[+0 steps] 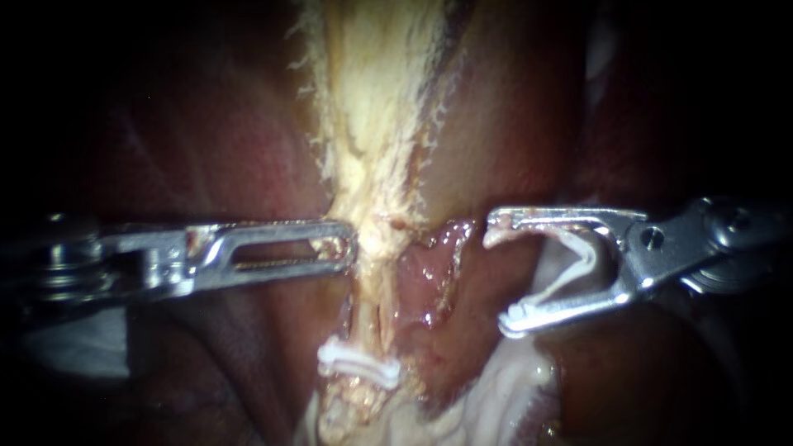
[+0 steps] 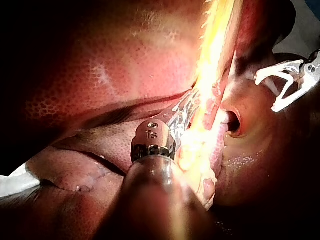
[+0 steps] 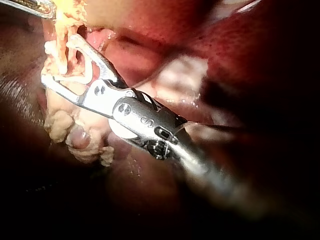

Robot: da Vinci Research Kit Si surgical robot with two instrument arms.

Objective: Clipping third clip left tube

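Right instrument's claw (image 1: 500, 272) spread wide, carrying a loaded white clip (image 1: 570, 264), just beside the left tube (image 1: 376, 206) and not yet astride it. Left instrument's claw (image 1: 349, 248) pinching that pale tube, holding it taut. Best slid fully across between that grip and the seated clip (image 1: 359, 363) lower down, square to the tube, before squeezing.

Dark bkgd all round, light brightest mid-scene; bit of white cloth (image 2: 11, 183) showing.
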